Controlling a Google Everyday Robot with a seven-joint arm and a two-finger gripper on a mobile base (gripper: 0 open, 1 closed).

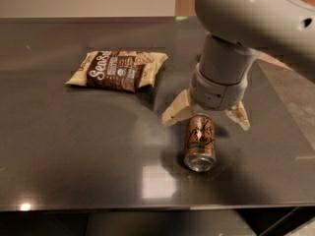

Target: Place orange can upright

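Observation:
The orange can (pixel 200 141) lies on its side on the dark table (pixel 74 146), its silver end facing the front edge. It is coppery with dark script. My gripper (pixel 205 117) hangs just above the can's far end. It is open, with one cream finger (pixel 177 109) to the left of the can and the other finger (pixel 239 116) to the right. The fingers straddle the can's far end without closing on it.
A brown and cream snack bag (pixel 118 70) lies flat at the back left of the table. My grey arm (pixel 246 28) fills the upper right. The table's front edge (pixel 147 208) runs just below the can.

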